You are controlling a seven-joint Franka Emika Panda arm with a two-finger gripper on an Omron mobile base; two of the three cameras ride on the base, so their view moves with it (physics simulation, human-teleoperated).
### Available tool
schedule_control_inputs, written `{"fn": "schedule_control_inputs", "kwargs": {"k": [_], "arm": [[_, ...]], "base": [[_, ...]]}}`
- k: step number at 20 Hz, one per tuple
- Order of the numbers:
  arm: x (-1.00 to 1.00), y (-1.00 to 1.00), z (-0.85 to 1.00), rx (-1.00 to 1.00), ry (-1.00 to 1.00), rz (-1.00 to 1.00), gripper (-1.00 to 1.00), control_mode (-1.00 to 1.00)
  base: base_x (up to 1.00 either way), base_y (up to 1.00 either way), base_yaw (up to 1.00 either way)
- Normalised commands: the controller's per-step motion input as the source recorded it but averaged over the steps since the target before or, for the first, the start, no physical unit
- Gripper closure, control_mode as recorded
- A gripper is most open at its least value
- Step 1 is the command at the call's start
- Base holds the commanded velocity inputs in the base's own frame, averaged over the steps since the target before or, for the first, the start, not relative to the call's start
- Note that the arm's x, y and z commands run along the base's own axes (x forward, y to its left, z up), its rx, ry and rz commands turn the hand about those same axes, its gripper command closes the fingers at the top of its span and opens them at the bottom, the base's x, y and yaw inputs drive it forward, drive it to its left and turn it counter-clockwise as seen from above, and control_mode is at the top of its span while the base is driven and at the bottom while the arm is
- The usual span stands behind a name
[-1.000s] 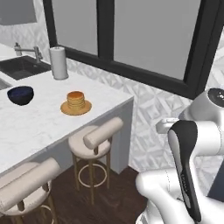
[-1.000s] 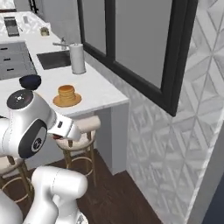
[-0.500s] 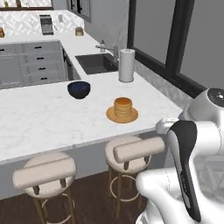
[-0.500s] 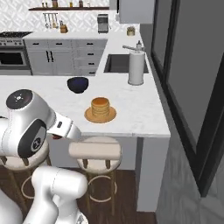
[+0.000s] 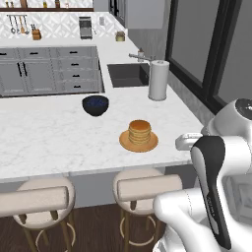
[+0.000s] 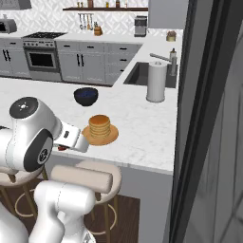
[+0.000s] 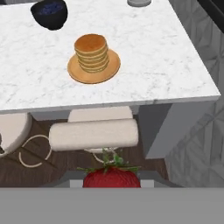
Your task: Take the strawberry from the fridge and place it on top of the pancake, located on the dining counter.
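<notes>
The strawberry (image 7: 112,176), red with green leaves, sits at the bottom of the hand view, and my gripper (image 7: 112,183) is shut on it. From the right base it shows as a red speck (image 6: 60,148) at the hand, held off the counter's near edge, above the stools. The pancake (image 5: 140,132) (image 6: 100,125) (image 7: 91,51) is a short stack on an orange-brown disc on the dining counter (image 5: 44,142) (image 6: 144,140) (image 7: 157,65), ahead of the gripper. The fridge is out of view.
A dark bowl (image 5: 95,105) (image 6: 86,96) (image 7: 50,12) stands behind the pancake. A paper towel roll (image 5: 158,80) (image 6: 156,81) stands by the sink (image 5: 125,74). Padded stools (image 5: 142,189) (image 7: 93,133) line the counter's near edge. A dark window frame (image 6: 194,109) rises on the right.
The whole scene has swung as the base moved: the counter now faces me squarely and the pancake sits nearer the middle. The arm's pose looks unchanged.
</notes>
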Motion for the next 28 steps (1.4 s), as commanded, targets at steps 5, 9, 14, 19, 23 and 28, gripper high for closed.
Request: {"fn": "schedule_control_inputs", "kwargs": {"k": [5, 9, 14, 19, 23, 28], "arm": [[0.00, 0.00, 0.00, 0.00, 0.00, 0.00, 1.00, 1.00], [0.00, 0.00, 0.00, 0.00, 0.00, 0.00, 1.00, 1.00], [0.00, 0.00, 0.00, 0.00, 0.00, 0.00, 1.00, 1.00], [0.00, 0.00, 0.00, 0.00, 0.00, 0.00, 1.00, 1.00], [0.00, 0.00, 0.00, 0.00, 0.00, 0.00, 1.00, 1.00], [0.40, 0.00, 0.05, -0.01, 0.01, 0.00, 1.00, -1.00]], "base": [[0.69, 0.29, -0.09], [0.27, 0.44, -0.08], [0.27, 0.42, -0.05], [0.67, -0.11, 0.00], [1.00, 0.00, 0.00], [0.58, 0.00, 0.00]]}}
